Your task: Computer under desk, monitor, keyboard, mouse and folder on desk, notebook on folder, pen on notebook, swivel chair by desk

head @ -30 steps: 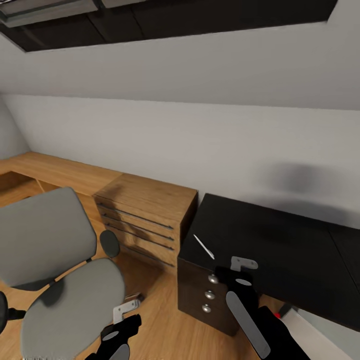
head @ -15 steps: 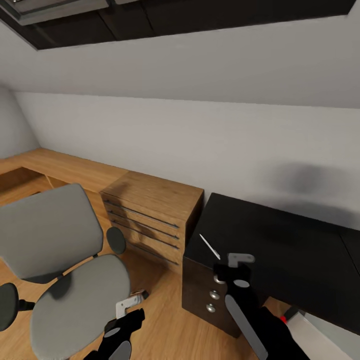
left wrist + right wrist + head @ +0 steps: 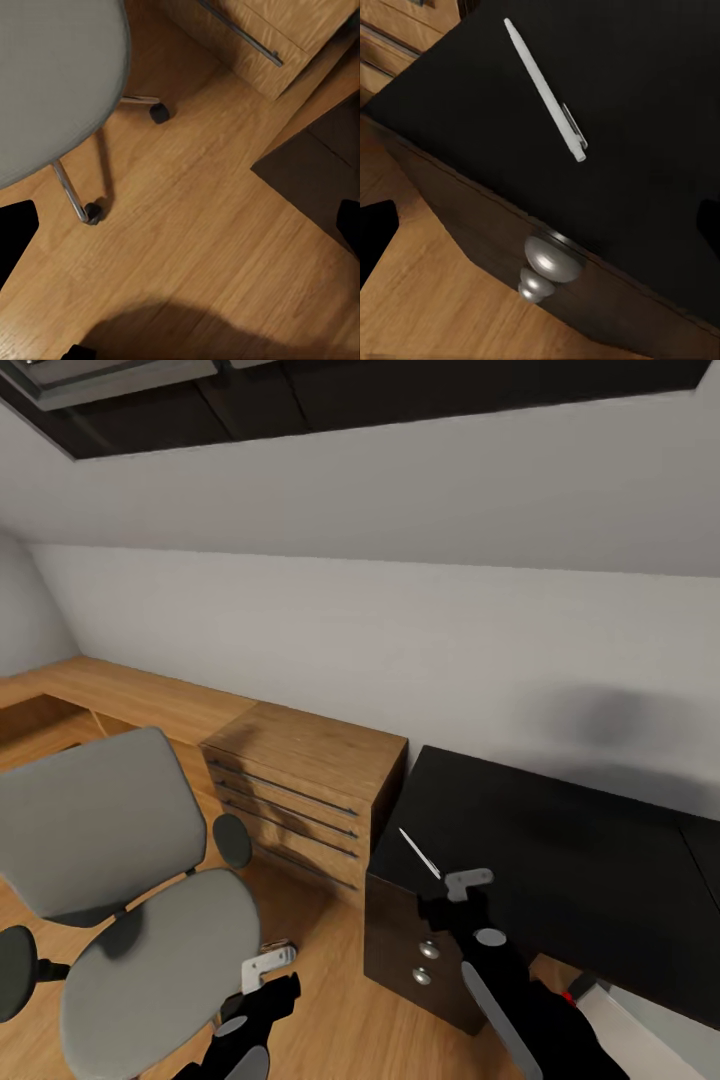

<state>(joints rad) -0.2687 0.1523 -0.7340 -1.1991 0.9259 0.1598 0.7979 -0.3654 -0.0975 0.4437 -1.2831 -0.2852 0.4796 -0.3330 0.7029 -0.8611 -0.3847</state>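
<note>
Barely begun, judging by the bare desk [image 3: 560, 860]: pen [image 3: 546, 91] lying loose just ahead of right claw [image 3: 467, 880], apparently spread; swivel chair [image 3: 130, 920] beside left claw [image 3: 268, 963], spread, empty.

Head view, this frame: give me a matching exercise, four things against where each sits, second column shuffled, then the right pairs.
Things:
1. pen
2. swivel chair
3. light-wood dresser
4. round silver knobs

Places:
A. on the wood floor, left of the dresser and desk
B. on the front of the desk's black drawers
C. lying on the black desk top near its left corner
D. against the wall, between the chair and the desk

Pairs: 1-C, 2-A, 3-D, 4-B
</note>
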